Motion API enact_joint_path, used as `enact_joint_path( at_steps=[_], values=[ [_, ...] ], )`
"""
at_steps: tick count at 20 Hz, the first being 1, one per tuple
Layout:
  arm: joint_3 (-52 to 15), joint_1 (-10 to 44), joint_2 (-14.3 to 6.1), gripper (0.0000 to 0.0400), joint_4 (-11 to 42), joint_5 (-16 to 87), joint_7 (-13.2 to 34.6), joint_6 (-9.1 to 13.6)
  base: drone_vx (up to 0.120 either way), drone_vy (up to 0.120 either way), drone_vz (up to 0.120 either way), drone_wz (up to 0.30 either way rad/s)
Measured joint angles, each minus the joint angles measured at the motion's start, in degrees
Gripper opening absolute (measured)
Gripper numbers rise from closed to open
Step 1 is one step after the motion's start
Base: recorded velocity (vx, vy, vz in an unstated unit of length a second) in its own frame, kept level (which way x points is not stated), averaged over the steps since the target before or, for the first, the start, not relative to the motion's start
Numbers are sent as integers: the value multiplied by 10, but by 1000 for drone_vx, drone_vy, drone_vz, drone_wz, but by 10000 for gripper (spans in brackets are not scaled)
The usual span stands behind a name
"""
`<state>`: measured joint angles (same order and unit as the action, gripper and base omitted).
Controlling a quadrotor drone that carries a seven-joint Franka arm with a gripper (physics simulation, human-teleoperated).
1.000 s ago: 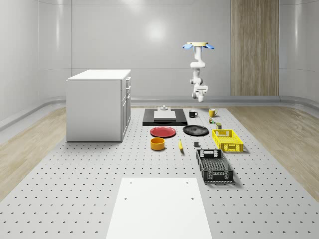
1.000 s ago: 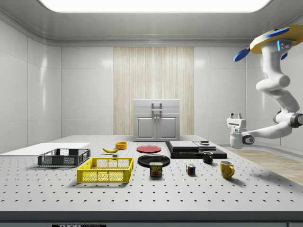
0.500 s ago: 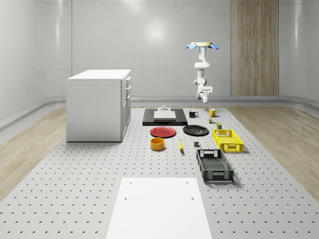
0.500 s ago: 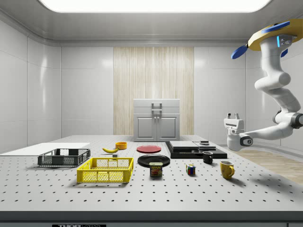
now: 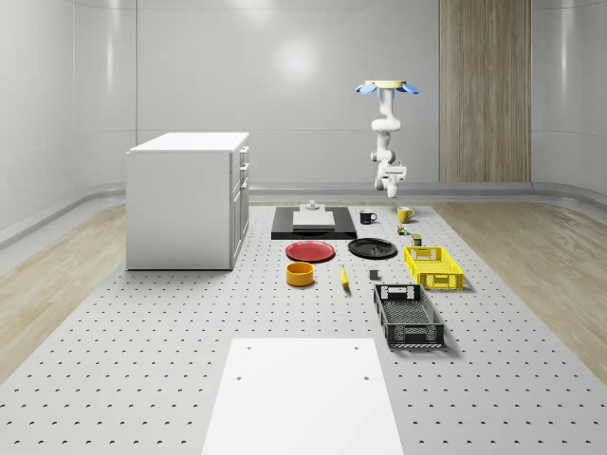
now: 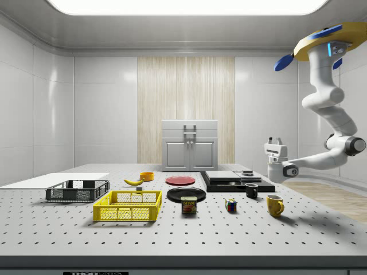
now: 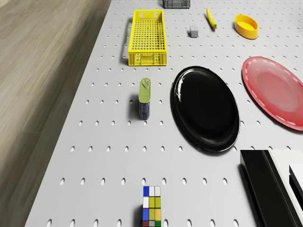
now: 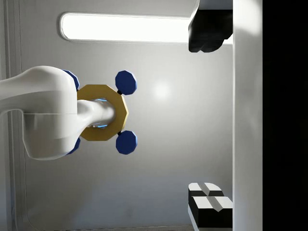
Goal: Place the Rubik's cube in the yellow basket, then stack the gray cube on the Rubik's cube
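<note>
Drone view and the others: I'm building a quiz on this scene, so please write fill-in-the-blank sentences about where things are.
1. The Rubik's cube rests on the ____.
2. The yellow basket holds ____.
3. In the side view, the gripper points ____.
4. The can lies beside the ____ plate.

Missing words: table; nothing; upward; black

Whole-scene: far, elevated, facing the back wall.
Side: low, table-level, facing the cabinet (image 6: 190, 145).
Drone: downward; shares the yellow basket (image 7: 147, 37).
Wrist: apparently facing upward, at the drone (image 8: 102, 113).
</note>
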<state>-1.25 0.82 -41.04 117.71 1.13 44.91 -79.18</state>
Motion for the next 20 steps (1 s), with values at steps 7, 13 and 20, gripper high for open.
enact_joint_path(
  at_steps=[7, 13, 20],
  values=[
    [-22, 7, -2, 400, 3, 30, 4, -3, 120, 0, 0, 0],
    [-75, 23, -6, 400, 13, 106, 14, -7, 120, 0, 0, 0],
    [-241, 79, -25, 400, 89, 349, 54, -19, 120, 0, 0, 0]
  ],
)
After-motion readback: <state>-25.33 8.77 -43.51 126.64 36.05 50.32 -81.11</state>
